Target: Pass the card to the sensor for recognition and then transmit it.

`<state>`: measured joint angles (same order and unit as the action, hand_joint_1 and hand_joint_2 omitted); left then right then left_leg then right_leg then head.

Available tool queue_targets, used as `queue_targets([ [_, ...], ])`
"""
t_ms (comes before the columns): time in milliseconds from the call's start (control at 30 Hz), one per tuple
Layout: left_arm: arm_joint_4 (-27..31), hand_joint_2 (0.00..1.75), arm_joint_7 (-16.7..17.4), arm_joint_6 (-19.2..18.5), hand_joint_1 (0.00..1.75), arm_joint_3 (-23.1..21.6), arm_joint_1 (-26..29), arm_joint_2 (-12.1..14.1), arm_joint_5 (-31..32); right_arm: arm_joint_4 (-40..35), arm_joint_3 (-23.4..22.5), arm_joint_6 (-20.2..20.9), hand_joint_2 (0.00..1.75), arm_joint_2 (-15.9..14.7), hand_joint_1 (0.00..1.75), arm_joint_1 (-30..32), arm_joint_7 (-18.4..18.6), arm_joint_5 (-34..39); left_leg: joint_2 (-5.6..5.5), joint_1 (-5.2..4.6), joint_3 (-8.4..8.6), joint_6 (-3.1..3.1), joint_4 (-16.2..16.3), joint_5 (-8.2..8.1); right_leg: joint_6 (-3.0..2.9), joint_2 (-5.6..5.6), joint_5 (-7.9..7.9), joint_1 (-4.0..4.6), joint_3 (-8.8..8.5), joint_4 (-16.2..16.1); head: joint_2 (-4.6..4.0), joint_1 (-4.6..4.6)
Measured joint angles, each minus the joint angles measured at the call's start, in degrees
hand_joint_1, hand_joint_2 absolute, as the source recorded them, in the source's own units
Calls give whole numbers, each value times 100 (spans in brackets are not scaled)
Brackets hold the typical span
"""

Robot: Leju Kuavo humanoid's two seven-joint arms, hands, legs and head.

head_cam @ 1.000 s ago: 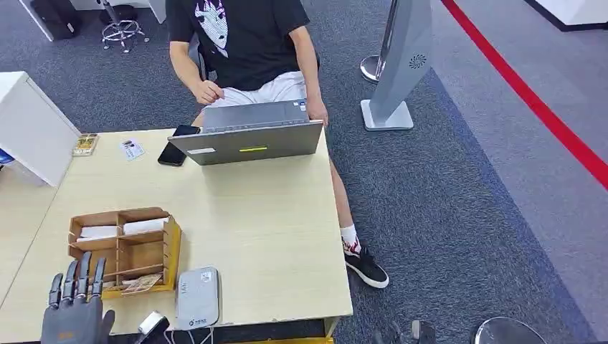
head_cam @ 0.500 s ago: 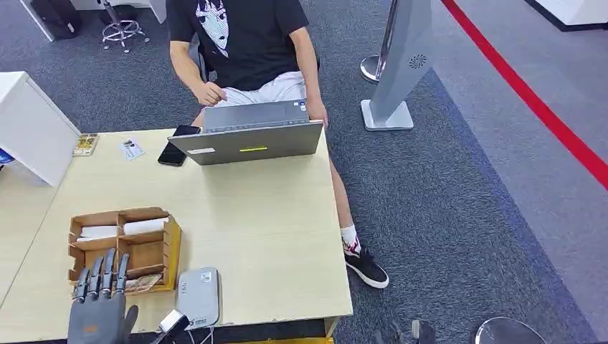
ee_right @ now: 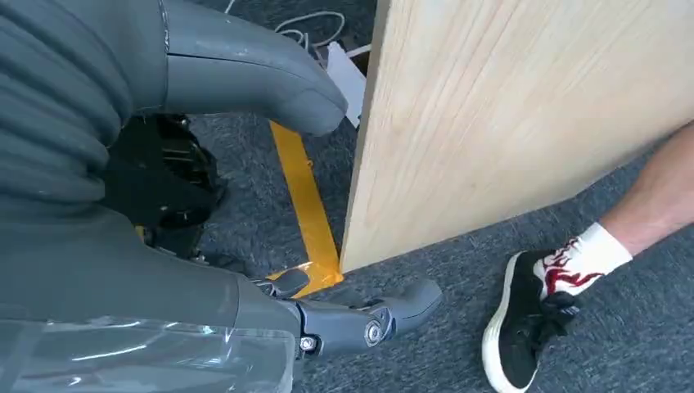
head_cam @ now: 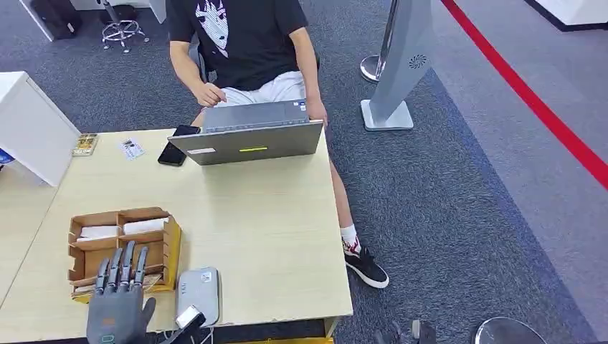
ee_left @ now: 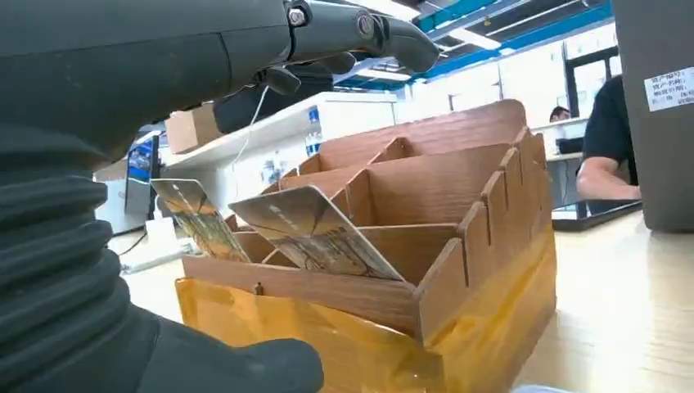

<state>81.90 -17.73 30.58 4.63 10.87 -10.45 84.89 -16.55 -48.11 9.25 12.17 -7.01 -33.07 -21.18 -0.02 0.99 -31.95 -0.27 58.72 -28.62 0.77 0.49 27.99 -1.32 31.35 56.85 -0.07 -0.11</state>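
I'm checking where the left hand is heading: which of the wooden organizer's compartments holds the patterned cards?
The front row of the wooden organizer, right beneath the left hand, holds the patterned cards leaning upright; the back compartments hold flat white items.

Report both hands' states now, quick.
Left hand: open, fingers spread above the wooden card organizer, holding nothing.
Right hand: open, hanging beside the table edge, holding nothing.

No text can be read with certainty. A white label [ee_left: 668, 88] with small print is seen on the laptop's grey back, its characters too blurred to make out. Faint markings on the card reader [head_cam: 198, 295] are likewise illegible.
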Motion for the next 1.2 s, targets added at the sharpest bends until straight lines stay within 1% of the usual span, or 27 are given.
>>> queue_targets([
  [100, 11, 175, 9, -2, 0, -46, 1, 4, 0, 0, 0, 0, 175, 0, 0, 0, 0, 0, 0, 0, 0, 0, 0, 0, 0, 0, 0, 0, 0, 0, 0, 0],
  [233, 35, 175, 171, -33, 0, -138, 0, 59, -2, 0, -17, 9, 175, 0, 0, -2, -2, -28, 0, 1, 0, 0, 0, 0, 0, 0, 0, 0, 0, 0, 0, 0],
  [267, 35, 175, 179, -33, 33, -153, 0, 81, -2, 0, -26, 9, 175, 0, 0, -2, -2, -41, 0, 1, 0, 0, 0, 0, 0, 0, 0, 0, 0, 0, 0, -2],
  [300, 33, 175, 192, -31, 175, -179, 0, 98, -2, 2, -31, 9, 175, 0, 0, -2, 0, -42, 0, 1, 0, 0, 0, 0, 0, 0, 0, 0, 0, 0, 2, 0],
  [700, 33, 175, 216, -20, 175, -208, -3, 229, -22, 2, -46, 13, 175, 0, 0, -35, 18, -94, 0, 0, 0, 0, 0, 0, 0, 0, 0, 0, 0, 0, 2, -2],
  [1067, 33, 175, 188, -13, 175, -210, -3, 243, -18, 2, -48, 28, 175, 0, 0, -38, 28, -103, 0, 0, 0, 0, 0, 0, 0, 0, 0, 0, 1, 0, 0, -2],
  [1133, 164, 175, 234, -39, 175, -358, -40, 330, 13, 2, -48, 26, 175, 0, 0, -60, 83, -140, 0, 1, 1, 0, 0, 0, 0, 1, 0, 0, 1, 0, 0, 0],
  [1200, 186, 175, 236, -44, 175, -380, -50, 339, 13, 2, -48, 26, 175, 0, 0, -62, 85, -140, 0, 0, 1, 0, 0, 0, 0, 1, 0, 0, 0, 0, 0, 0],
])
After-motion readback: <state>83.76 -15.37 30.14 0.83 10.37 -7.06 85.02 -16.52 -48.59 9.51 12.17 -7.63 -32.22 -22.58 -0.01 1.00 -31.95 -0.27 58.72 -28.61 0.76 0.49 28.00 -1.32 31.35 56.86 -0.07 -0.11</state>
